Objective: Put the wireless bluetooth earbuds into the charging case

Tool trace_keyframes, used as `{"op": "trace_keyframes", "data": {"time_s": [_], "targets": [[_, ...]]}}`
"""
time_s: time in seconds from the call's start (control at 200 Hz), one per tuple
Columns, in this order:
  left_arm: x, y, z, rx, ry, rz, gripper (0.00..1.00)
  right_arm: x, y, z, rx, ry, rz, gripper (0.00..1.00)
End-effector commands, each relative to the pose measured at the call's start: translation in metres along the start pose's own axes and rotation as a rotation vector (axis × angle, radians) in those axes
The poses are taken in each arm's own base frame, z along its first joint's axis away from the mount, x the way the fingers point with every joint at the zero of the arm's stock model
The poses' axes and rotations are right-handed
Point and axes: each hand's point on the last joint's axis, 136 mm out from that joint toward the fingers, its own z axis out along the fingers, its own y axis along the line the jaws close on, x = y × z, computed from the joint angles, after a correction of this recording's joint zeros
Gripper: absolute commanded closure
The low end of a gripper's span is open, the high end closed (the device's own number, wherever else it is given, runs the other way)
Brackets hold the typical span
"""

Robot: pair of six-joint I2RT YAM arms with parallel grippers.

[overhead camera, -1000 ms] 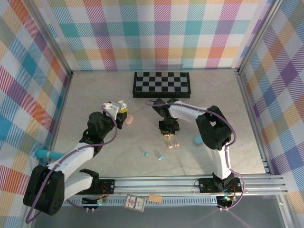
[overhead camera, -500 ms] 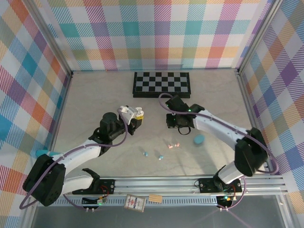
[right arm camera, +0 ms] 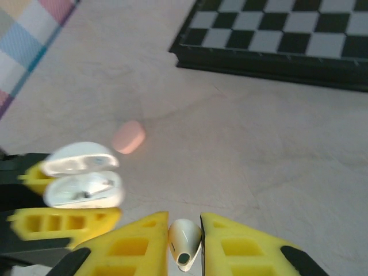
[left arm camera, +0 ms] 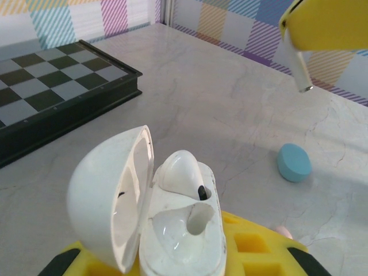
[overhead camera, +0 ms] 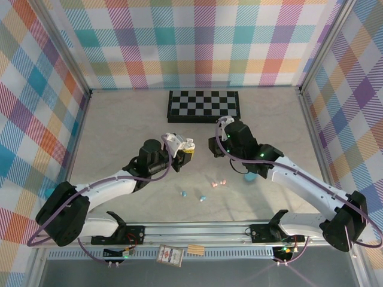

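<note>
My left gripper (overhead camera: pixel 182 153) is shut on a white charging case (left arm camera: pixel 172 224), held off the table with its lid (left arm camera: pixel 106 195) swung open. One white earbud (left arm camera: pixel 179 168) sits in the case's far socket, and the near socket (left arm camera: pixel 199 219) is empty. My right gripper (right arm camera: pixel 185 250) is shut on another white earbud (right arm camera: pixel 185 240), a short way to the right of the case (right arm camera: pixel 83 183). In the top view the right gripper (overhead camera: pixel 216 146) faces the left one across a small gap. Loose pink earbuds (overhead camera: pixel 218 182) and teal earbuds (overhead camera: pixel 202 198) lie on the table nearer the arms.
A black and white chessboard (overhead camera: pixel 203 106) lies at the back centre. A closed teal case (left arm camera: pixel 294 163) rests on the table under my right arm. A closed pink case (right arm camera: pixel 128 136) lies beyond the white case. Plaid walls stand on three sides.
My left gripper has carried the open case rightward to the middle. My right gripper has lifted from beside the pink buds and its arm has swung out to the right.
</note>
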Motion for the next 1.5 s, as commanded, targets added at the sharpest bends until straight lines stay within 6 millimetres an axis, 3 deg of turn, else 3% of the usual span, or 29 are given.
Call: {"op": "trace_keyframes", "data": {"time_s": [0.0,0.595,1.075,1.495], "targets": [[-0.024,-0.015,0.004,0.057,-0.052,-0.030,1.00,-0.018,0.026,-0.007,-0.110,-0.081,-0.087,0.80],[-0.040,-0.044,0.013,0.189,-0.073,-0.061,1.00,-0.028,0.063,-0.004,-0.245,-0.098,-0.167,0.80],[-0.052,-0.054,0.014,0.239,-0.103,-0.063,1.00,-0.022,0.058,0.002,-0.226,-0.100,-0.165,0.81],[-0.055,-0.048,0.010,0.198,-0.112,-0.046,1.00,-0.010,0.051,-0.002,-0.206,-0.059,-0.173,0.81]]}}
